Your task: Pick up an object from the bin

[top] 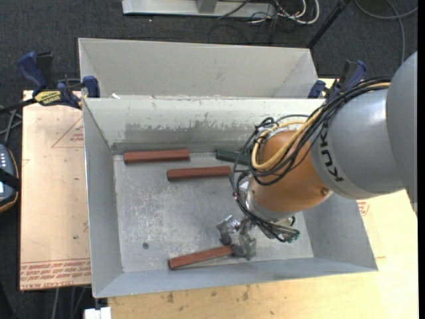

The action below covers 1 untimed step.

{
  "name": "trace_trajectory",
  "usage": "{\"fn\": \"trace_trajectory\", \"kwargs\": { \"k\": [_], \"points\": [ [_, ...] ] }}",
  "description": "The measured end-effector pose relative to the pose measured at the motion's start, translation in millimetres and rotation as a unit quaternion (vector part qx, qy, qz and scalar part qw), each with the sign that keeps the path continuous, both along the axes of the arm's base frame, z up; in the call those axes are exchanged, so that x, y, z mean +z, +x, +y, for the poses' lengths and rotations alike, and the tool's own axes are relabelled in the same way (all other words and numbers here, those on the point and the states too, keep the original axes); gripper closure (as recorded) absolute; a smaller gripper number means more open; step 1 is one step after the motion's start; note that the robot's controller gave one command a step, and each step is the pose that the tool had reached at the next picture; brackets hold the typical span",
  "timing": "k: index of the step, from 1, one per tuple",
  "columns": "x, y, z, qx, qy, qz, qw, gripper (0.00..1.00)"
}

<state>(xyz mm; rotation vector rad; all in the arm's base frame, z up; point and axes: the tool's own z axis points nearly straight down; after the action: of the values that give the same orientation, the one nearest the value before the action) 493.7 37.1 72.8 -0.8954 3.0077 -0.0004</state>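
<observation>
My gripper (pixel 238 239) is low in the bin's front right part, its metal fingers at the right end of a reddish-brown bar (pixel 199 258) that lies along the front wall. The fingers look close together at that bar's end; whether they grip it is unclear. A second reddish-brown bar (pixel 198 173) lies in the middle of the bin, behind the gripper. A third bar (pixel 156 156) rests near the back wall at the left.
A dark green thing (pixel 229 155) pokes out from under the arm's orange cover near the back wall. A green piece (pixel 290 233) shows beside the wrist at the right. The arm covers the bin's right side.
</observation>
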Motion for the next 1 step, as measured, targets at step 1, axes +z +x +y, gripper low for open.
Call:
{"fn": "trace_trajectory", "kwargs": {
  "k": [1],
  "points": [
    [0.0,0.1,0.0,0.000,0.000,-0.0001,1.0000,1.00]
  ]
}}
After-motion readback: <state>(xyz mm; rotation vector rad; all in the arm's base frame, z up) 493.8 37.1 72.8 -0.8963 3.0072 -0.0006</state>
